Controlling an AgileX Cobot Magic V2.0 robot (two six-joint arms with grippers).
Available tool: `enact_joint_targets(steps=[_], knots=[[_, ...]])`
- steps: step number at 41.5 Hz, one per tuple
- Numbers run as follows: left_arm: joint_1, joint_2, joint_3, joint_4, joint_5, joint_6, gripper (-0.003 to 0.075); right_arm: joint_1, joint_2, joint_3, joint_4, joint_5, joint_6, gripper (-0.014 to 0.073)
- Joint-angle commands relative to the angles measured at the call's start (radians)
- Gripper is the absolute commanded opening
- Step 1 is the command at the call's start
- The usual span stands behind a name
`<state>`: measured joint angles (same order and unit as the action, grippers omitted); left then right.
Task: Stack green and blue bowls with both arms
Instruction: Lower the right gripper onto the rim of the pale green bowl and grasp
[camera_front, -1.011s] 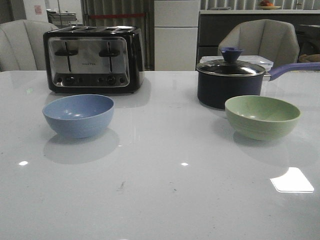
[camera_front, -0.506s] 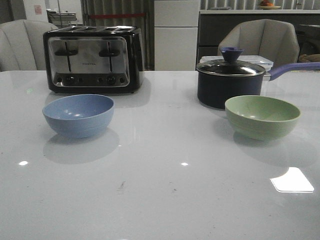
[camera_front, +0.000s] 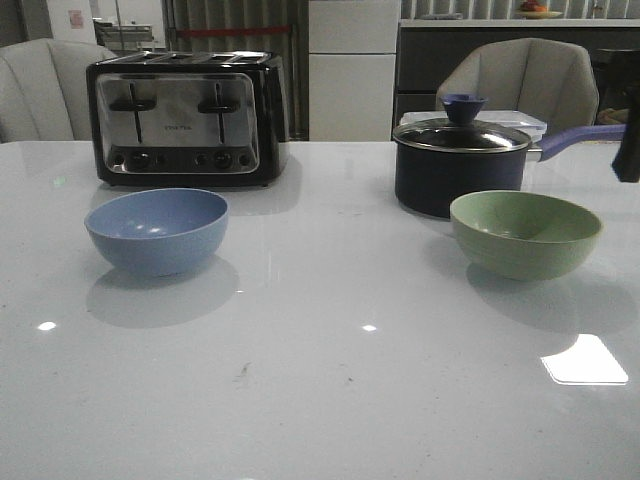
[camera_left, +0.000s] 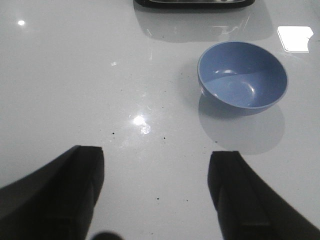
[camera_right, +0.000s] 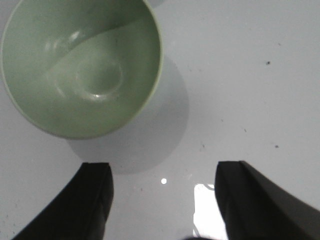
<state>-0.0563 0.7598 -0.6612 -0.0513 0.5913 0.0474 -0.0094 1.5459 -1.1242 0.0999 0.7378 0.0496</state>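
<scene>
The blue bowl stands upright and empty on the left of the white table, in front of the toaster. It also shows in the left wrist view. The green bowl stands upright and empty on the right, in front of the saucepan; it also shows in the right wrist view. My left gripper is open and empty above bare table, short of the blue bowl. My right gripper is open and empty just short of the green bowl. A black part of the right arm shows at the front view's right edge.
A black and chrome toaster stands behind the blue bowl. A dark navy lidded saucepan with its handle pointing right stands behind the green bowl. Grey chairs stand beyond the table's far edge.
A black part of the right arm has come into the front view at the right edge. Both bowls have stayed in place.
</scene>
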Motion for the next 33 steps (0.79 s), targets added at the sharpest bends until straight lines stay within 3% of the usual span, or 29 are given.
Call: enact_joint_targets(steps=[1, 18, 28, 33], knots=[[-0.006, -0.002, -0.027, -0.006, -0.073, -0.002, 0.0507, -0.005, 0.069, -0.116, 0.025, -0.01, -0.008, 0.0542], [-0.006, -0.002, -0.027, -0.006, -0.073, -0.002, 0.0507, -0.005, 0.366, -0.363, 0.026, 0.03, -0.01, 0.052], [-0.006, -0.002, -0.027, -0.006, -0.073, -0.002, 0.0507, -0.005, 0.399, -0.404, 0.026, 0.08, -0.023, 0.0207], [-0.006, -0.002, -0.027, -0.006, -0.073, -0.002, 0.0507, -0.005, 0.399, -0.404, 0.023, 0.091, -0.024, 0.011]])
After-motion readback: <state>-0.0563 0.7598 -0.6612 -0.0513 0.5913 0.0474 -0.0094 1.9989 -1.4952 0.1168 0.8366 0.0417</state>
